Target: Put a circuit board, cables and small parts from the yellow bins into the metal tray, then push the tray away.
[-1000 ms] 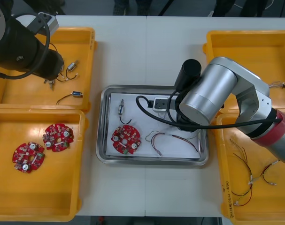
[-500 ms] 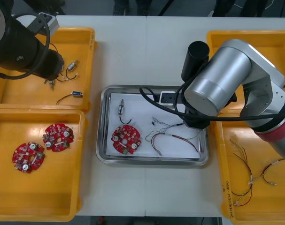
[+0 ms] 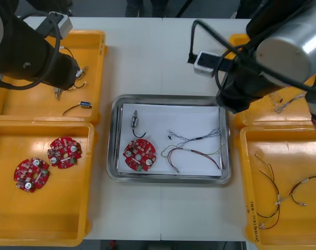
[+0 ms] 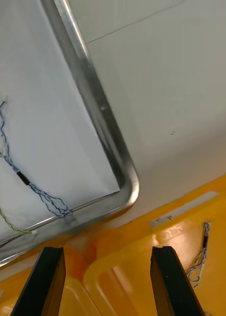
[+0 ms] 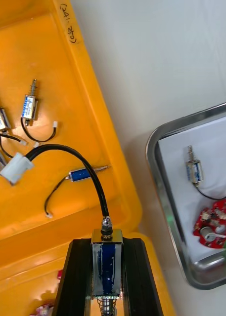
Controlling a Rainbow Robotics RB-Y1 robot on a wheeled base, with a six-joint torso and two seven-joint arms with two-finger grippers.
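The metal tray (image 3: 171,178) sits mid-surface (image 3: 163,52) between the bins (image 3: 53,208). In it, a circuit board (image 3: 139,154) lies near-left, a small metal part (image 3: 135,123) behind it, cables (image 3: 191,150) to the right.

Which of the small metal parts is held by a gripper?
The part clamped in the left gripper, trailing a black cable; the others lie loose in the yellow bin or the metal tray.

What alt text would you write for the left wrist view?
The left gripper holds a small metal part with a black cable above a yellow bin of similar parts. Beside it, the metal tray holds a red circuit board and another part.
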